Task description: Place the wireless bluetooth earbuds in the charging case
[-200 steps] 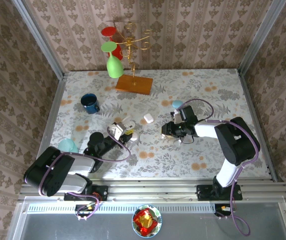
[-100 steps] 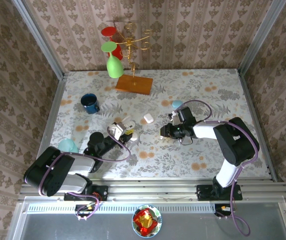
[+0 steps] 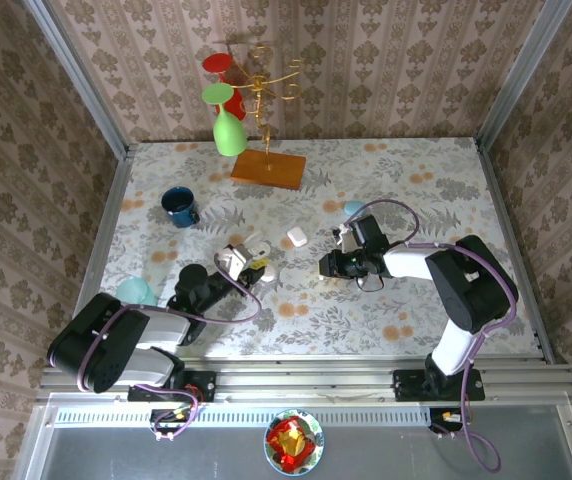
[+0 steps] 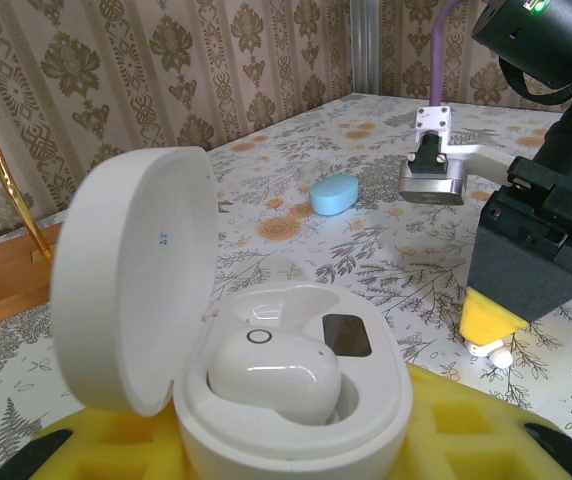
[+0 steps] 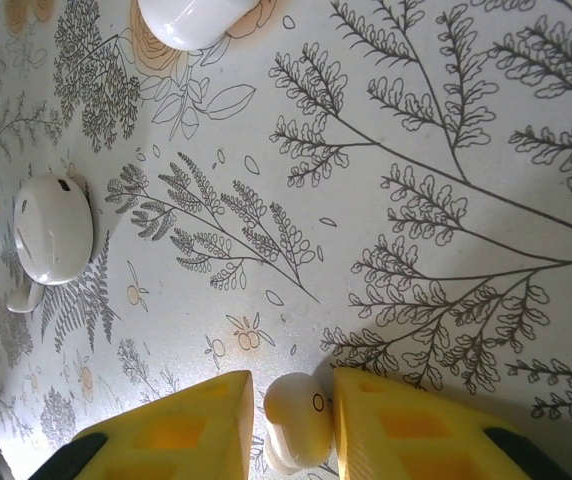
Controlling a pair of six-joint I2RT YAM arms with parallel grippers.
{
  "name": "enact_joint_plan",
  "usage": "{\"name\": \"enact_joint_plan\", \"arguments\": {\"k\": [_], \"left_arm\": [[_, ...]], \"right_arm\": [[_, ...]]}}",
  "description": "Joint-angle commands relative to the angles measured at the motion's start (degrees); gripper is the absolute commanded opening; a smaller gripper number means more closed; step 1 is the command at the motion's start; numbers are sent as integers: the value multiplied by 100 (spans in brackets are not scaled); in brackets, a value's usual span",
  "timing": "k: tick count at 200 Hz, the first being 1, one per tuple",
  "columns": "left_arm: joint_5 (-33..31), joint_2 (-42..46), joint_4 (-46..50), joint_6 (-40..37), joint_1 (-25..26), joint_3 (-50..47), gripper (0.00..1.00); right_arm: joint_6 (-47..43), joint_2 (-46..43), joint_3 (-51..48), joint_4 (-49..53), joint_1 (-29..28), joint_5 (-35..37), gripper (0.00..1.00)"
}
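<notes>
My left tool point(image 3: 249, 264) pinches the open charging case point(image 4: 266, 390); right tool point(image 5: 293, 395) straddles an earbud point(image 5: 296, 430), grip unclear, so I'd squeeze, then lift.

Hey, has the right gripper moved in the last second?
Yes, slightly. The right gripper has shifted left and a little toward the near edge, away from the teal case.

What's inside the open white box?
One white earbud sits in the charging case, beside a dark little window. The earbud covers whatever lies beneath it.
</notes>
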State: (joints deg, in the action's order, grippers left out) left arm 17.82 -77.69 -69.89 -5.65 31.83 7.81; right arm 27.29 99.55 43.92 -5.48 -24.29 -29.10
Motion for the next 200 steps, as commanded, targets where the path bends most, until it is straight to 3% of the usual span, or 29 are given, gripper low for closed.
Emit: {"name": "enact_joint_plan", "arguments": {"k": [1,90,149,200], "left_arm": [[39,-40,-144,-5,8,125,3],[28,-76,-131,6,5,145,2],[84,-95,-148,29,11,159,2],[403,-132,-204,7,11,190,2]], "right_arm": [[-246,-34,-31,509,-145,18,30],[-516,-146,-99,705,-190,104,32],[-666,-102,172,1105,-282,438,20],[-863,-937,439,1541,-472,1048,20]]}}
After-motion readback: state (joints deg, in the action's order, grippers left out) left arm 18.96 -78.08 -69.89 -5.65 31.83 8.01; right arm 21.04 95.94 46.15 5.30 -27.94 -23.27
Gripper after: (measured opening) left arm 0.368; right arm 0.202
